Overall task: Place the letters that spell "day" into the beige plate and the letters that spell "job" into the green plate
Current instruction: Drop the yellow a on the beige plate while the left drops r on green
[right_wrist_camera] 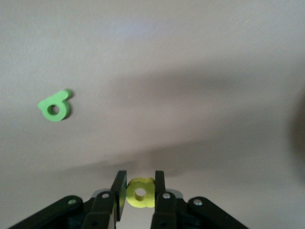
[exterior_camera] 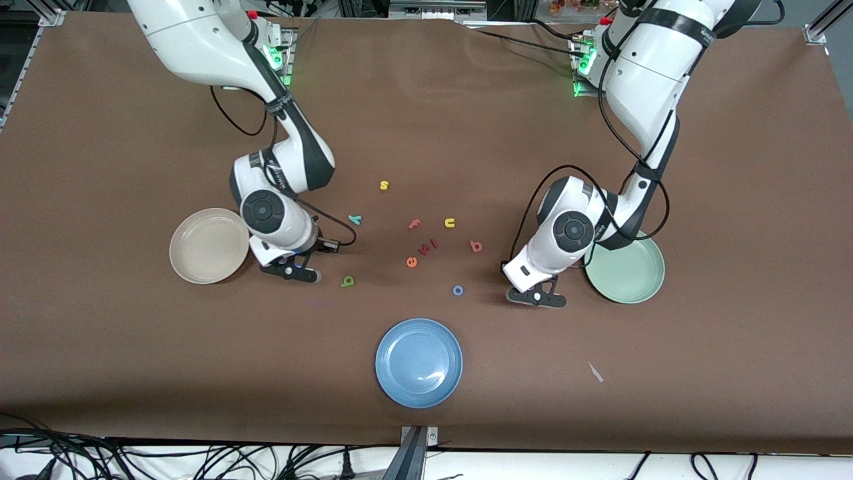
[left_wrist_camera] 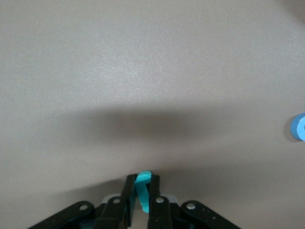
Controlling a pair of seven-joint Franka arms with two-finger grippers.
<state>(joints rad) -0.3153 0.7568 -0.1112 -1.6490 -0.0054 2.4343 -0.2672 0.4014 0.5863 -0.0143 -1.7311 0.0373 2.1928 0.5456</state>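
Beige plate (exterior_camera: 208, 245), at mid-height of the frame toward the right arm's end of the desk (exterior_camera: 100, 373), holds nothing, and the green plate (exterior_camera: 640, 293), at mid-height toward the left arm's end, is bare too. By that showing no letter has been delivered, so all six placements remain. The blue plate (exterior_camera: 419, 362), low in the centre, has no part in the job.

Two letters are in hand. The right arm (exterior_camera: 273, 213) is bent down just beside the beige plate, its right jaws clenched on the yellow d (right_wrist_camera: 139, 193) well above the desk. The left arm (exterior_camera: 566, 233) is stooped likewise just beside the green plate, its left jaws clamped on the teal j (left_wrist_camera: 142, 188), which stands upright between them.

Four more lie loose in the middle of the frame: the green a (exterior_camera: 348, 281) near the right jaws, the teal y (exterior_camera: 355, 219) above it, the red b (exterior_camera: 476, 246), and the blue o (exterior_camera: 458, 290) below the b.

The yellow s (exterior_camera: 384, 185), yellow u (exterior_camera: 450, 223), pink f (exterior_camera: 414, 224) and orange e (exterior_camera: 411, 262) stay out of it.

Each held letter probably needs only a short carry to its plate.
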